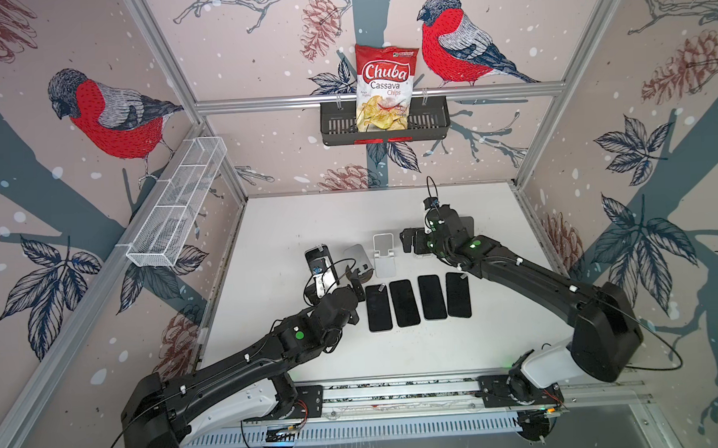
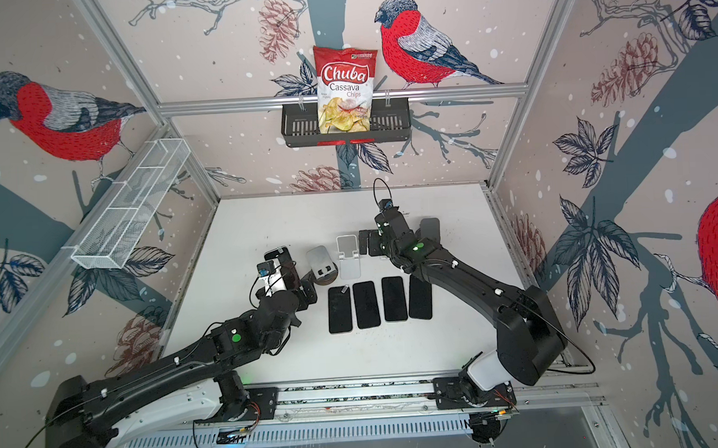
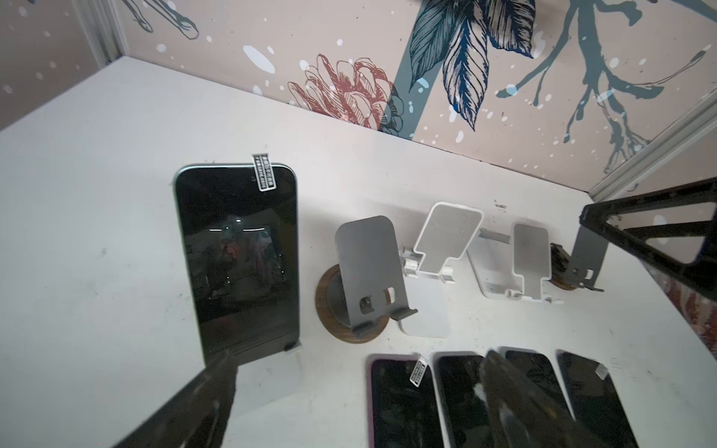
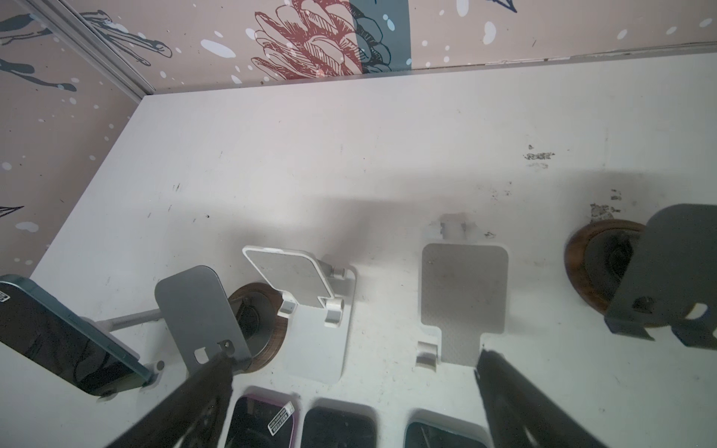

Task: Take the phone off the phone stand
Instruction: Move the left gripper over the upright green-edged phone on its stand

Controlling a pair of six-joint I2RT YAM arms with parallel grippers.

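A dark phone (image 3: pixel 236 256) with a white sticker tab stands upright on a phone stand whose lip (image 3: pixel 293 347) shows under its lower edge. In both top views it is left of the row of stands (image 1: pixel 316 255) (image 2: pixel 283 265). My left gripper (image 3: pixel 359 360) is open just in front of the phone, and one fingertip (image 3: pixel 225 362) is close to its lower corner. In a top view the left gripper (image 1: pixel 333 288) is held up beside the phone. My right gripper (image 4: pixel 353 360) (image 1: pixel 412 241) hangs open over the empty stands, holding nothing.
Empty stands line up to the right: grey on a wooden base (image 3: pixel 368 271), two white ones (image 3: pixel 438 252) (image 3: pixel 523 263), another grey (image 3: pixel 586 256). Several phones lie flat in a row (image 1: pixel 419 301) in front. A chips bag (image 1: pixel 384 86) sits in a back-wall basket; a wire basket (image 1: pixel 177 204) hangs left.
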